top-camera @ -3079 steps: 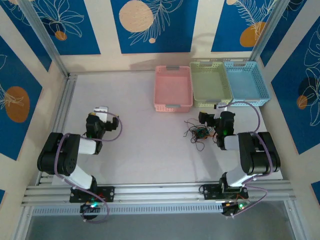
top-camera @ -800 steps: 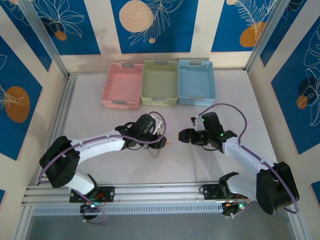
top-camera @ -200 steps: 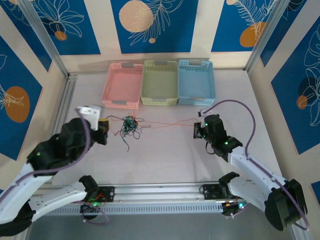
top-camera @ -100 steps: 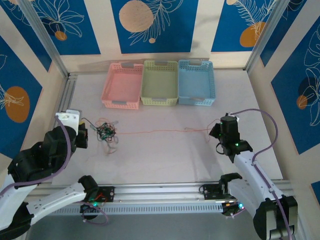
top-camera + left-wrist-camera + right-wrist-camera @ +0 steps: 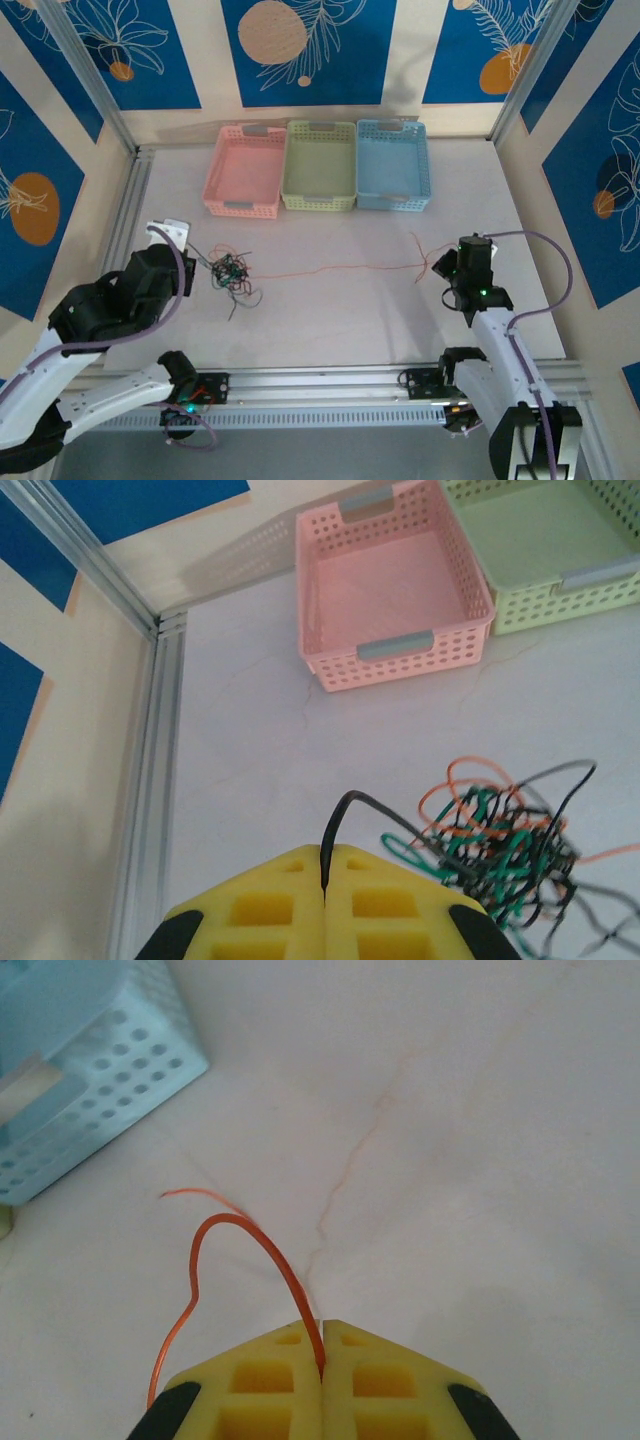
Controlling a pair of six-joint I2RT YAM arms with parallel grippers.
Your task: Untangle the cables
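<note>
Cable clump (image 5: 500, 850) cut off lower right, overhead perhaps too small to trace, blue basket (image 5: 80, 1070) cropped left

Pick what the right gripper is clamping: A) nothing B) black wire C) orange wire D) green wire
C: the right wrist view shows the right gripper shut on the orange wire, which loops up from between its fingers; the left gripper is shut on a black wire.

A robot lab cell: aluminium frame (image 5: 91, 85), printed backdrop panels (image 5: 300, 60), pale table (image 5: 330, 320).
</note>
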